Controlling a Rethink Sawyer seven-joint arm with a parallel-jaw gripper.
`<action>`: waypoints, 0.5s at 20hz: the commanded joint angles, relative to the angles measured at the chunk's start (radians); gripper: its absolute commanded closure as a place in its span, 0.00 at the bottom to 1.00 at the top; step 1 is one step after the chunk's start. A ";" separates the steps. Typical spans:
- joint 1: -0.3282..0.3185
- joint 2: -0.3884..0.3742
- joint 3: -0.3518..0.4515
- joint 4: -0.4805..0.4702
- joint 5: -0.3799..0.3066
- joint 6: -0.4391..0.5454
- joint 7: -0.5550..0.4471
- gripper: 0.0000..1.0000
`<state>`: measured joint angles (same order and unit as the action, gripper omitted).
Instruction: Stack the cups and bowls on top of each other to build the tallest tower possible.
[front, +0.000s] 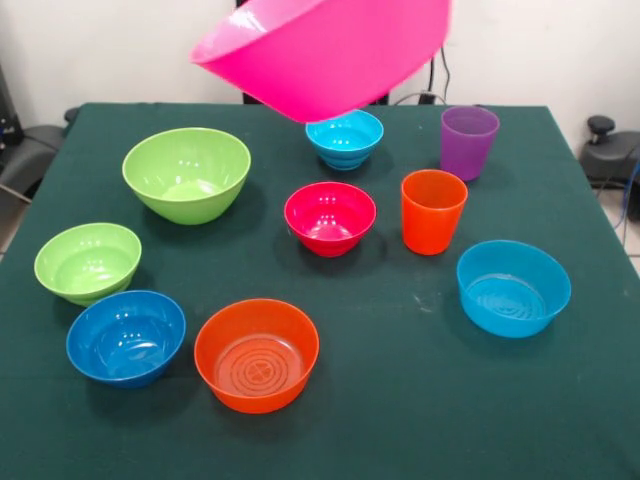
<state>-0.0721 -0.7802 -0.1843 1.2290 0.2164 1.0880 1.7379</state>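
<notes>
A huge pink bowl (325, 50) hangs tilted in the air above the far middle of the table, its rim dipping to the left. My gripper does not show; whatever holds the bowl is hidden behind it. Below it sit a small cyan bowl (344, 138) and a magenta-red bowl (330, 217). A large lime green bowl (185, 172) stands to the left. The purple cup (468, 141) and orange cup (433, 210) stand upright on the right. No tower shows; each piece on the table stands alone.
Along the near side sit a small lime green bowl (88, 262), a blue bowl (125, 337), an orange bowl (257, 353) and a wider cyan bowl (513, 287). The dark green tablecloth (400, 400) covers the table.
</notes>
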 joint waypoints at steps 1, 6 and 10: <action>-0.050 -0.026 0.089 0.231 -0.019 -0.074 -0.038 1.00; -0.091 -0.029 0.115 0.271 -0.019 -0.119 -0.066 1.00; -0.120 -0.021 0.140 0.286 -0.023 -0.142 -0.082 1.00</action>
<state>-0.1520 -0.8158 -0.1676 1.3731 0.2166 1.0191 1.7379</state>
